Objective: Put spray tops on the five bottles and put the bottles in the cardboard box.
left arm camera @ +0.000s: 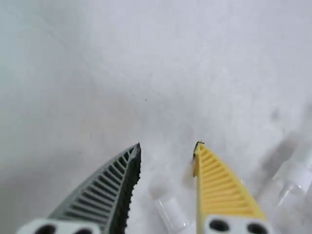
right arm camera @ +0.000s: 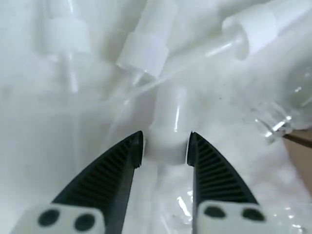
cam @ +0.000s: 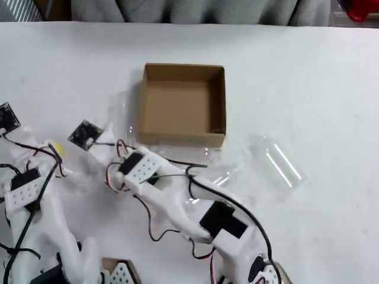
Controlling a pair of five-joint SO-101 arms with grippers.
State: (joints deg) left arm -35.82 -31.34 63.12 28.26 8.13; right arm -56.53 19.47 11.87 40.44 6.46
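Note:
My right gripper (right arm camera: 165, 141) is shut on a white spray top (right arm camera: 168, 122), its black fingers pressing the cap from both sides. Several more spray tops (right arm camera: 146, 48) lie in a heap just beyond it, and a clear bottle (right arm camera: 287, 92) lies to one side. My left gripper (left arm camera: 168, 146) stands open over the white table, with a small white spray top (left arm camera: 170, 214) lying low between its grey and yellow fingers. The open cardboard box (cam: 183, 103) has nothing in it and sits mid-table. Clear bottles (cam: 278, 161) lie to the right of the box and in front of it (cam: 220, 176).
The right arm (cam: 142, 168) stretches from the front edge toward the box's left front corner. The left arm (cam: 26, 189) stands at the far left. More spray tops (left arm camera: 295, 180) lie beside the left gripper. A corner of the box (right arm camera: 300, 139) shows in the right wrist view.

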